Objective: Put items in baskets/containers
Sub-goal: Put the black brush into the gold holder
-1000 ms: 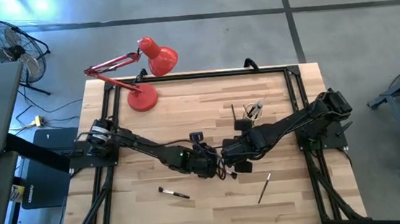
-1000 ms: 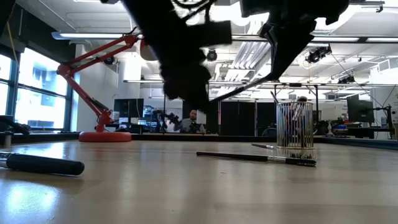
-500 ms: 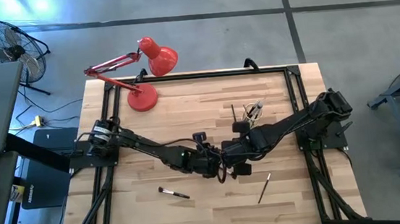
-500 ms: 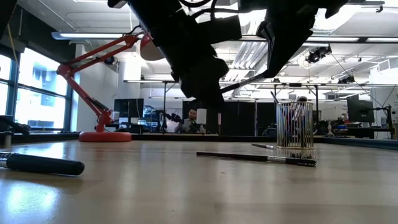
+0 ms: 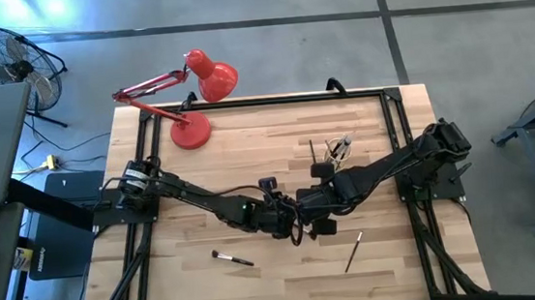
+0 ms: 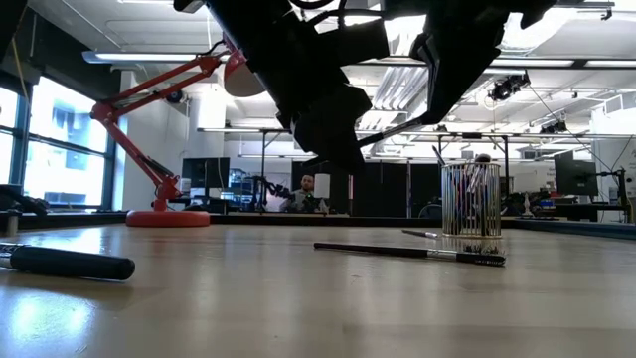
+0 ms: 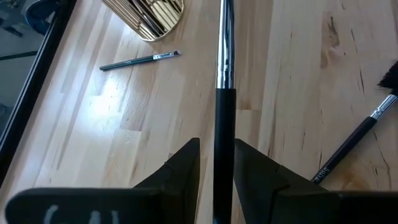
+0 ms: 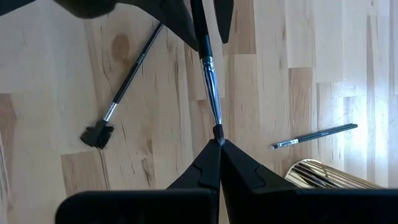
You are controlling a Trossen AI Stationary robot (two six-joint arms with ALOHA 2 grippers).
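A slim brush with a dark handle and silver ferrule hangs in the air over the table's middle, spanning my two grippers. My left gripper is part open around its handle, and my right gripper is shut on its tip end. In the high view the two meet at mid-table, left gripper and right gripper. The yellowish ribbed cup stands upright farther back toward the right, with several brushes standing in it. My left gripper has the dark handle between its two fingers, and the handle lies along them, pointing straight out. The brush is lifted clear of the table. My right gripper pinches the brush's thin tip end between its fingertips, with the brush running straight on from them toward the left gripper.
Loose brushes lie flat on the wood: one near the front left, one at the front right, and one beside the cup. A red desk lamp stands at the far left corner.
My left gripper has barely moved. The brush has stayed in the air, and the right gripper has kept its place.
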